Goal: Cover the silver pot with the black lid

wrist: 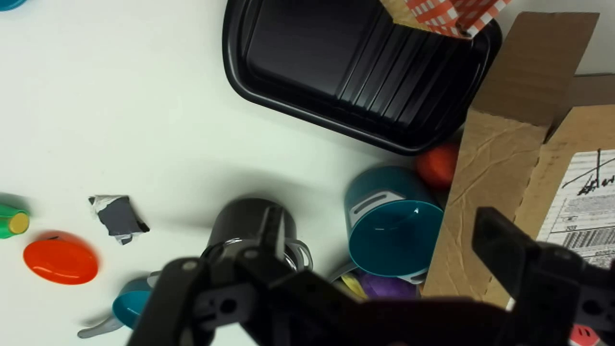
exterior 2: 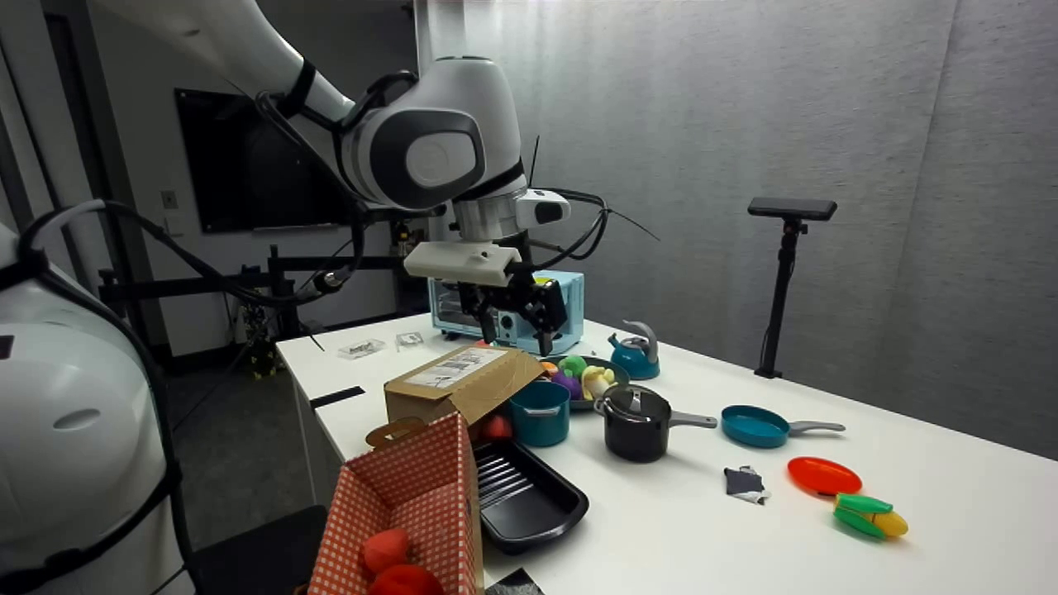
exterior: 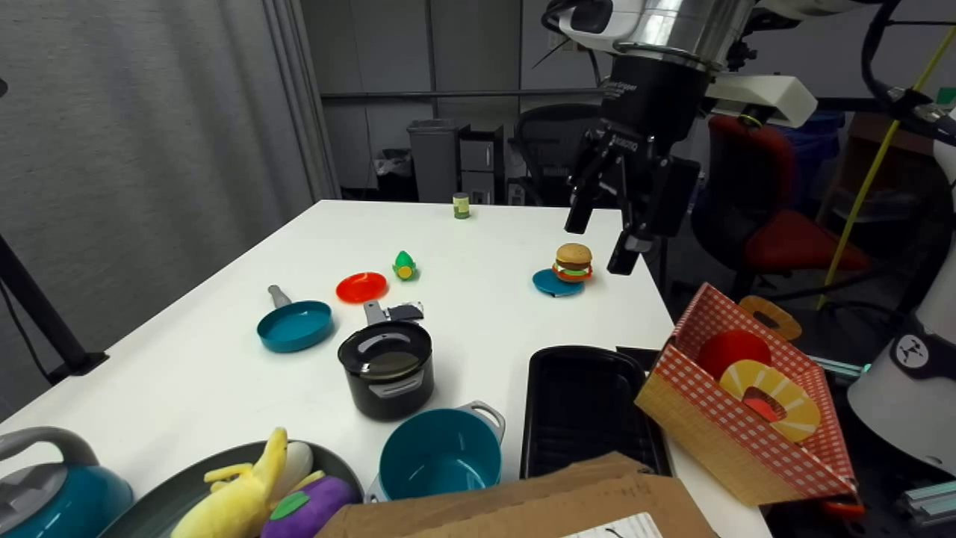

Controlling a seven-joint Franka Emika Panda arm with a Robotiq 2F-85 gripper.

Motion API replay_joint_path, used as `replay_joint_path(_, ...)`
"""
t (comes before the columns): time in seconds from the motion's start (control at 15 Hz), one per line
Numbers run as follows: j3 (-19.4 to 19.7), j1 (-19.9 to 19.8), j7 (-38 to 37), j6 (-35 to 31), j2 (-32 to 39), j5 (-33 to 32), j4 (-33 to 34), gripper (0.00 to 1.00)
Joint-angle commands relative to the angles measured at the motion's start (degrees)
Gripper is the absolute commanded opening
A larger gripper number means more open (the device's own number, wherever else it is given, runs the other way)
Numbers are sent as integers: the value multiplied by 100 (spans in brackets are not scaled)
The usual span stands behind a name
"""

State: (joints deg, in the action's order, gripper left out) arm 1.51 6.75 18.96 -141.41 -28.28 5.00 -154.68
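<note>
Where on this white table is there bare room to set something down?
One wide bare patch lies between the toy corn, the burger and the little can. Another lies between the tray, the dark pot and the grey scrap. It's crowded around the teal pot, among tray, cardboard box and toy-food pan.

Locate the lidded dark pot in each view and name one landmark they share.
In an exterior view: lidded dark pot left of centre, lower half.
In an exterior view: lidded dark pot right of centre, lower half.
In the wrist view: lidded dark pot left of centre, lower half, partly hidden by a gripper finger.
Shared landmark: the teal pot near it in all three.
</note>
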Motion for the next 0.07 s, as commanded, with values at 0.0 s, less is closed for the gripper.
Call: replay_joint_path(0.0,55,55,-38,17,-5,-47,9,100)
